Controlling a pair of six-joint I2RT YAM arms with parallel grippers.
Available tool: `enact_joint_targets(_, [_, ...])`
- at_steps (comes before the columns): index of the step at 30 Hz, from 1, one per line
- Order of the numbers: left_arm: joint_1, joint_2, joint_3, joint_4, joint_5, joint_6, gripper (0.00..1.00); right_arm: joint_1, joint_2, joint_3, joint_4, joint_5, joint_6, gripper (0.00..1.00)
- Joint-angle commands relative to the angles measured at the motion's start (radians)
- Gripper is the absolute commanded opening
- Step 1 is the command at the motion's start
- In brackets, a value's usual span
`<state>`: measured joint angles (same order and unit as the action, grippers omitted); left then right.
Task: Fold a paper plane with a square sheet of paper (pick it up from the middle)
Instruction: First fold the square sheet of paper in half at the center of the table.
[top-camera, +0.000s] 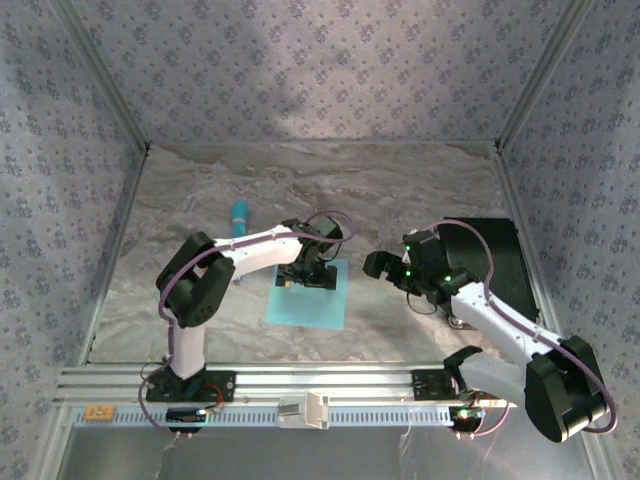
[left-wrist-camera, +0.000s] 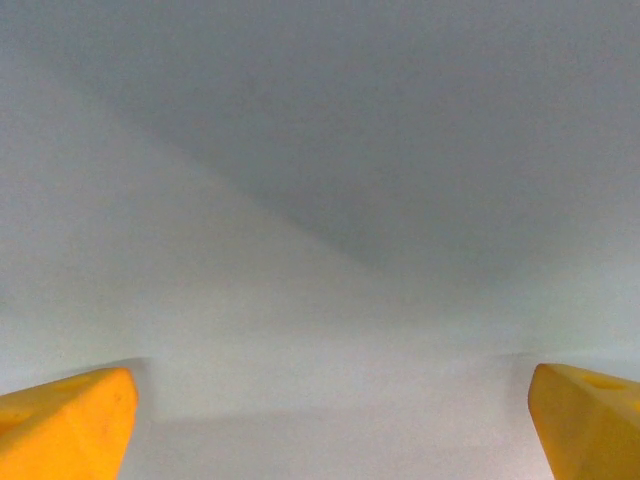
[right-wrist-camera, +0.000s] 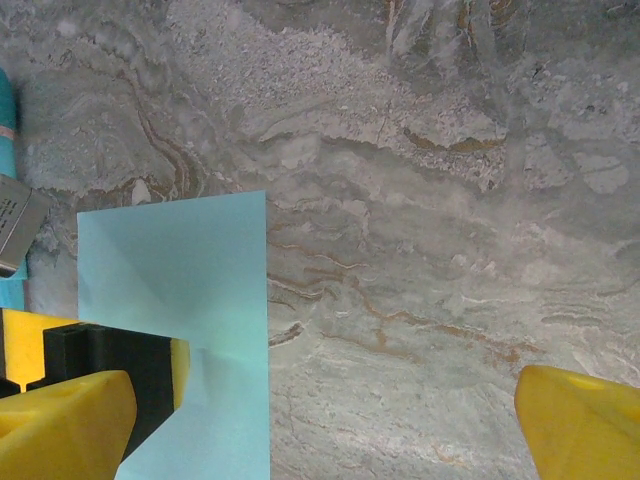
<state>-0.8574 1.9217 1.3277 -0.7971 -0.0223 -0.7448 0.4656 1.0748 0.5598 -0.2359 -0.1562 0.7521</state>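
Nearest us, along the bottom of the overhead view, runs the slotted aluminium rail (top-camera: 330, 385) that carries both arm bases. From its lower-left end one white arm reaches to frame centre, where the left end effector (top-camera: 308, 272) hangs over the upper part of the thin, light cyan-blue square sheet of paper (top-camera: 310, 305). The sheet lies flat and unfolded on the grey marbled tabletop (top-camera: 400, 190). In the left wrist view its yellow fingertips (left-wrist-camera: 70, 420) sit in the lower corners, spread wide and empty, with pale paper close beneath; we cannot tell whether they touch it. The right end effector (top-camera: 385, 265) hovers just right of the sheet over bare stone, equally wide and holding nothing. Higher in the frame, left of centre, lies a slim turquoise stick (top-camera: 240, 215). We judge the pinch risky. A flat, light sheet gives the pads no edge, so closing could skid it sideways, or bunch it off-centre and leave a stray crease that spoils later folds.
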Motion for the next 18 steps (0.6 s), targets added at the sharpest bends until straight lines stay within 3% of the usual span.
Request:
enact_joint_targets(1, [-0.002,0.034,0.022,-0.041,0.003,0.0,1.0,0.007,0.008,0.014,-0.015,0.027,0.014,0.99])
enact_joint_targets(18, [-0.002,0.108,-0.037,0.009,0.005,-0.001,0.99,0.01,0.007,0.015,-0.056,0.088,0.051,0.99])
